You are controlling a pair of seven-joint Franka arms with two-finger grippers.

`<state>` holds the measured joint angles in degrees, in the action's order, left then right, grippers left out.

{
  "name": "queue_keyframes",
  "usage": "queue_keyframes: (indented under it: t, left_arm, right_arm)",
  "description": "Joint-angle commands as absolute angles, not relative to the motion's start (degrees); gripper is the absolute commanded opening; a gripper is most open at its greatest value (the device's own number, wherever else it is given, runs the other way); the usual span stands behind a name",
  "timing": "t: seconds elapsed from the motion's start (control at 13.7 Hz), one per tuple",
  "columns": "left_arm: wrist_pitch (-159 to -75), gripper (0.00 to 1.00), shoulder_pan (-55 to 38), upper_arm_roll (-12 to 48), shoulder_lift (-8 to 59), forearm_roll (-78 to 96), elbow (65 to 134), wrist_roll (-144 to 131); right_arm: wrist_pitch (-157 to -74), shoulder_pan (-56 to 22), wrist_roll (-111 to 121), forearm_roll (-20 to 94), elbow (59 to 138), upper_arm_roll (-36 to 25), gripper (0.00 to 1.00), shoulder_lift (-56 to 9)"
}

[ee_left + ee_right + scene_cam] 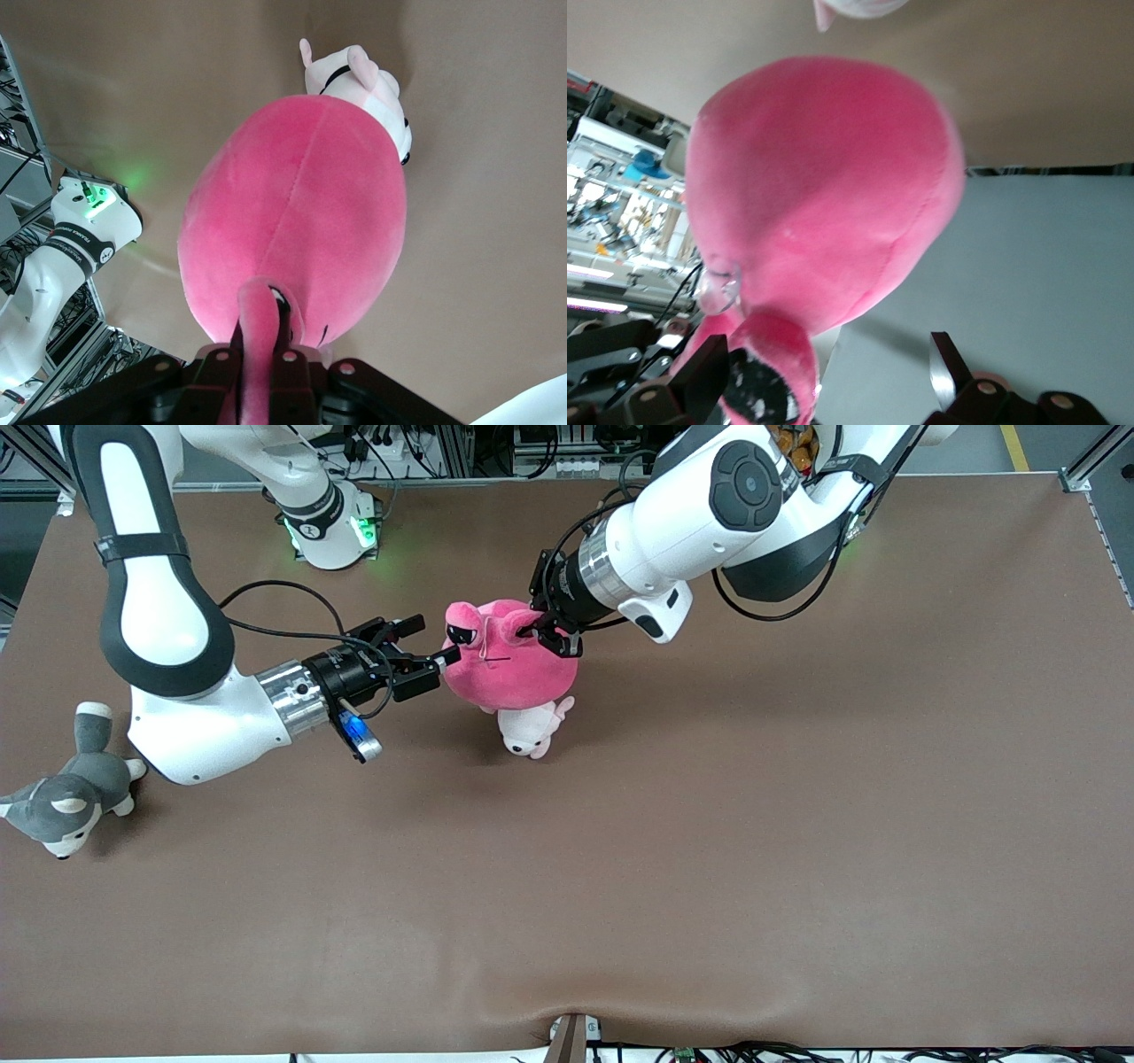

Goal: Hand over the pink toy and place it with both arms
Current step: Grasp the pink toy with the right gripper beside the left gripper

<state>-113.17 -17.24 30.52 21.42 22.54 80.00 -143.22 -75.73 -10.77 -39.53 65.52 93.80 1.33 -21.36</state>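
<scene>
The pink toy (512, 664) hangs in the air over a small pale pink-and-white plush (530, 731). My left gripper (545, 634) is shut on one of its eye bumps. In the left wrist view that bump runs between the shut fingers of the left gripper (259, 354), and the toy's round body (301, 230) fills the view. My right gripper (431, 641) is open at the toy's other eye bump. In the right wrist view the black-eyed bump (771, 381) sits between the spread fingers of the right gripper (828, 376), close to one finger (709, 381).
A grey-and-white husky plush (66, 802) lies near the right arm's end of the brown table (709, 824). The pale plush (363, 84) lies on the table under the toy. The right arm's base (332, 527) stands at the table's back edge.
</scene>
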Motion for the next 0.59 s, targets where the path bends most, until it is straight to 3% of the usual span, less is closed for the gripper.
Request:
queue_keyframes:
  t: [0.0, 0.29, 0.37, 0.51]
  left_arm:
    - [-113.2, 0.0, -17.32, 30.5, 21.71, 23.73, 78.57, -144.32]
    - [-113.2, 0.0, -16.79, 30.5, 21.45, 23.73, 78.49, -144.05]
    - [-113.2, 0.0, -16.79, 30.5, 21.45, 23.73, 78.49, -144.05]
    - [-113.2, 0.0, -16.87, 30.5, 21.53, 23.73, 78.49, -143.97]
  right_arm:
    - [-77.95, -11.68, -42.62, 69.86, 94.75, 1.41, 1.0, -20.57]
    - [-80.94, -14.5, -43.59, 71.02, 94.48, 1.41, 1.0, -20.48]
    - [-81.21, -15.11, -43.59, 71.1, 94.48, 1.41, 0.79, -20.39]
    - [-81.3, -15.29, -43.59, 71.1, 94.39, 1.41, 0.24, -20.48]
